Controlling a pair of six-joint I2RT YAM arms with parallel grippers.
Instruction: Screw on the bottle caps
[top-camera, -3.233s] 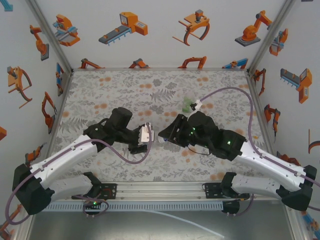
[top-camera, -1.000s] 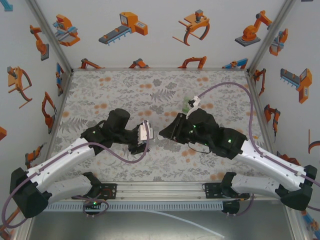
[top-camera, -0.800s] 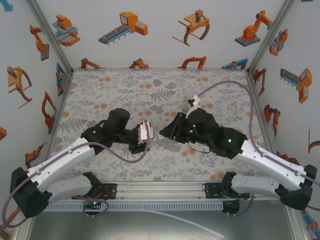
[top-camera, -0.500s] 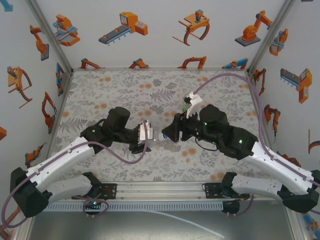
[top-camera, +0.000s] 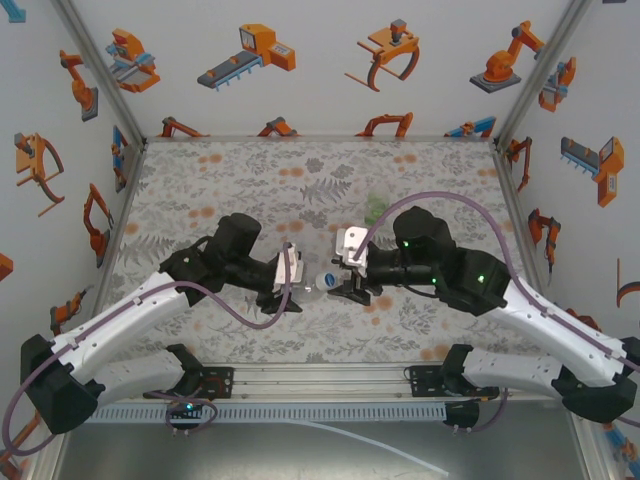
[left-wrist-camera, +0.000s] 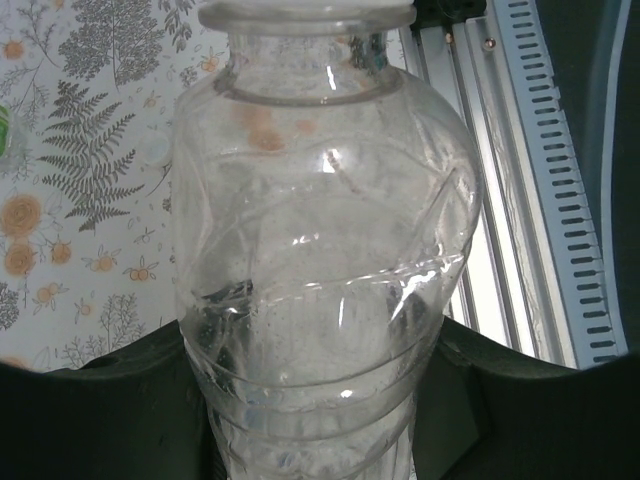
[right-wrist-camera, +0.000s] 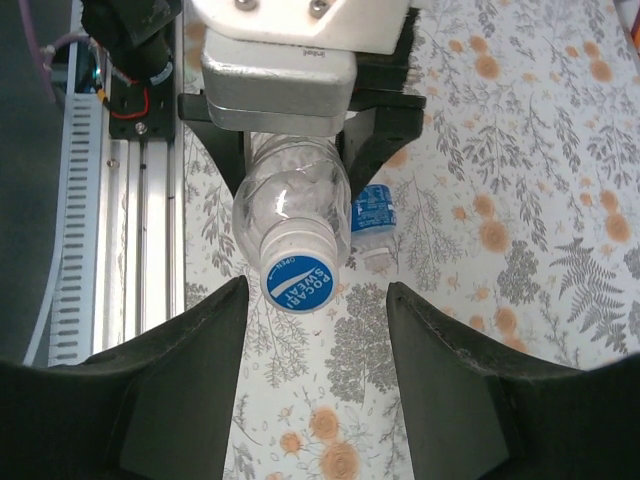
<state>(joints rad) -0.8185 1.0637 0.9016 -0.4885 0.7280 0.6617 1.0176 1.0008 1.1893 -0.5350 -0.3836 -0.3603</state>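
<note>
My left gripper is shut on the body of the plain clear bottle, holding it level above the table with its neck towards the right arm. A white cap with a blue printed top sits on that bottle; from above the cap shows between the two grippers. My right gripper is open, facing the cap end-on, its fingers apart from it on either side. The blue-label bottle lies on the table under the held one. The green-tinted bottle stands behind the right arm.
The aluminium rail and slotted cable duct run along the table's near edge, close under both grippers. The flower-patterned table stretches open to the back and left. Walls enclose three sides.
My right gripper has opened slightly, turned its wrist over and risen a little. The left arm still holds the bottle in about the same place.
</note>
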